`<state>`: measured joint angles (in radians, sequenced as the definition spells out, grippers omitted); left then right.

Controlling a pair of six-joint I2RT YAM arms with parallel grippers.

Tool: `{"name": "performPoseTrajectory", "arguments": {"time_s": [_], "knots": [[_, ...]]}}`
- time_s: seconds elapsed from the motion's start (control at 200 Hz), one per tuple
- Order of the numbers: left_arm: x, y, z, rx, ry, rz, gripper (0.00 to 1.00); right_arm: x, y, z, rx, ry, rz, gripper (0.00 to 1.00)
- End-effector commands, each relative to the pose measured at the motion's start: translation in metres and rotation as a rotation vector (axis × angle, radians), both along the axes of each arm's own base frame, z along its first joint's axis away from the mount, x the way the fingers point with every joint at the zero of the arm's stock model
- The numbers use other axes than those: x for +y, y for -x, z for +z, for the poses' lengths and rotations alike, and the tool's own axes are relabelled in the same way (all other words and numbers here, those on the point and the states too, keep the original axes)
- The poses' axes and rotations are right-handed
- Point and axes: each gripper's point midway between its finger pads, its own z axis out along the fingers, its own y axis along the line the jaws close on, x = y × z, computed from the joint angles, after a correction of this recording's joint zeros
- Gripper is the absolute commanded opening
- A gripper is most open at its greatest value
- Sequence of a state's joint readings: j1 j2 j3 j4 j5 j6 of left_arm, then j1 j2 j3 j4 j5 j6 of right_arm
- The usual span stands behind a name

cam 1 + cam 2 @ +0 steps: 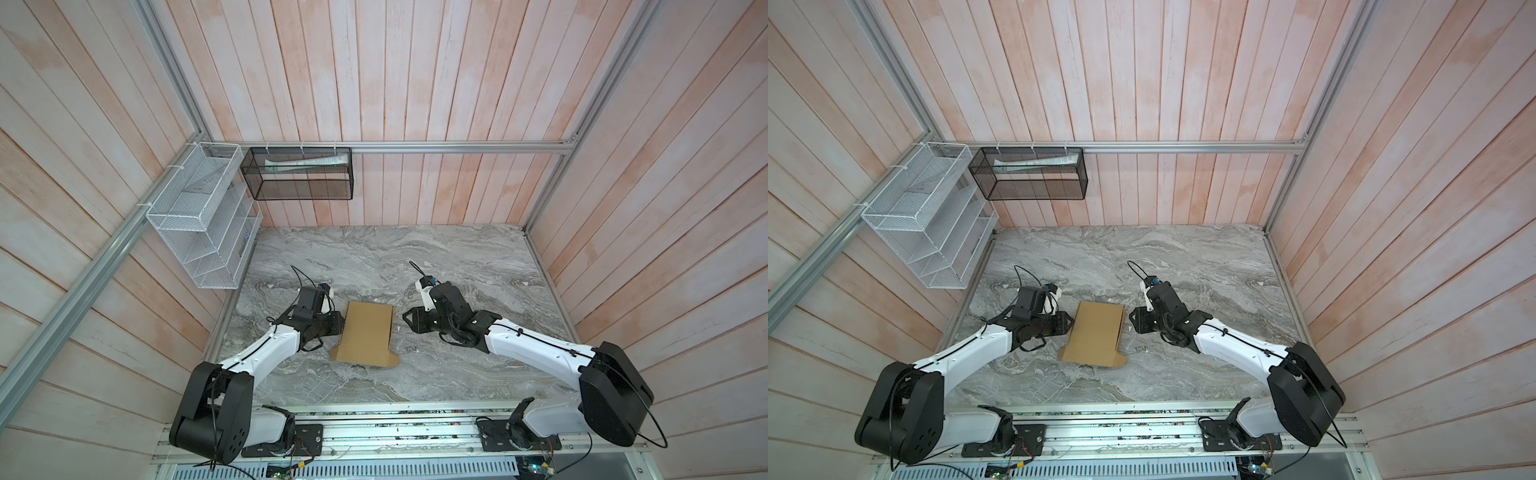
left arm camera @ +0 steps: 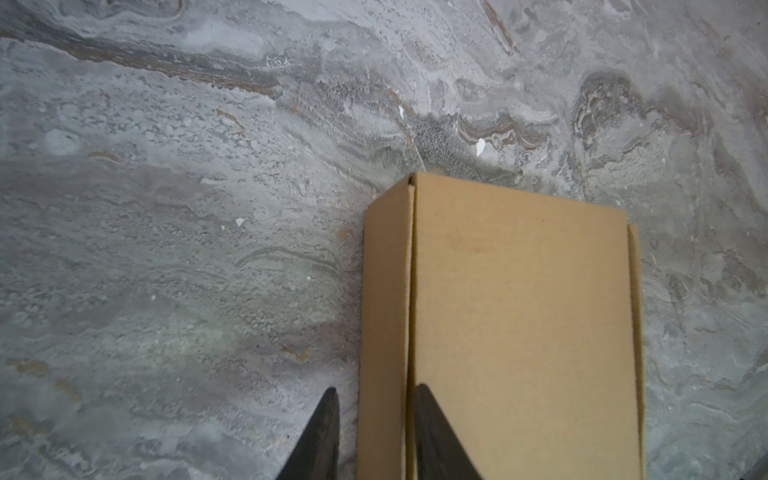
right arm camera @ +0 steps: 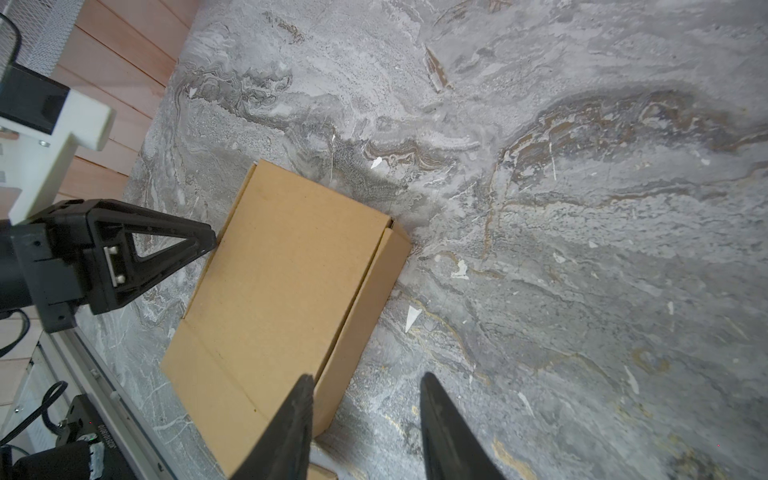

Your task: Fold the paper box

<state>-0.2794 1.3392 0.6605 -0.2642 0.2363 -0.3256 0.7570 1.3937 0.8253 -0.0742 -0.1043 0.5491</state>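
The paper box point(image 1: 368, 332) point(image 1: 1096, 332) is plain brown cardboard and lies near the middle of the marble table with its lid folded down. A flap with rounded ears point(image 1: 365, 358) lies flat on the table at its near end. My left gripper point(image 1: 341, 326) point(image 1: 1070, 322) point(image 2: 376, 388) is at the box's left edge. Its jaws stand open astride the side wall point(image 2: 384, 311), one finger over the table and one over the lid. My right gripper point(image 1: 405, 319) point(image 1: 1131, 318) point(image 3: 366, 375) is open just right of the box point(image 3: 286, 266), with nothing between its fingers.
A white wire rack point(image 1: 199, 224) hangs on the left wall. A black mesh basket point(image 1: 299, 174) holding a rolled paper hangs on the back wall. Small white scraps dot the marble table point(image 1: 457, 266). A metal rail point(image 1: 395, 428) carrying both arm bases runs along the near edge.
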Motion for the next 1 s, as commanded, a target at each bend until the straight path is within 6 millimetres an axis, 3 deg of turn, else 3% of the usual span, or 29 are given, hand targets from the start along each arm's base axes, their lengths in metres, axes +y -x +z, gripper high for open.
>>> {"name": "performPoseTrajectory", "arguments": {"time_s": [0.0,0.59,0.815,0.995], "knots": [[0.001,0.005,-0.006,0.018,0.009,0.003,0.32,0.006,-0.006,0.010,-0.024,-0.030,0.008,0.43],[0.002,0.017,-0.016,0.057,0.034,0.027,0.22,0.008,-0.005,0.012,-0.007,-0.089,-0.012,0.43],[0.000,0.016,-0.015,0.051,0.044,0.025,0.17,0.010,-0.003,0.002,0.078,-0.202,-0.092,0.61],[-0.001,0.017,-0.014,0.042,0.058,0.021,0.15,0.019,0.004,-0.008,0.150,-0.320,-0.106,0.68]]}}
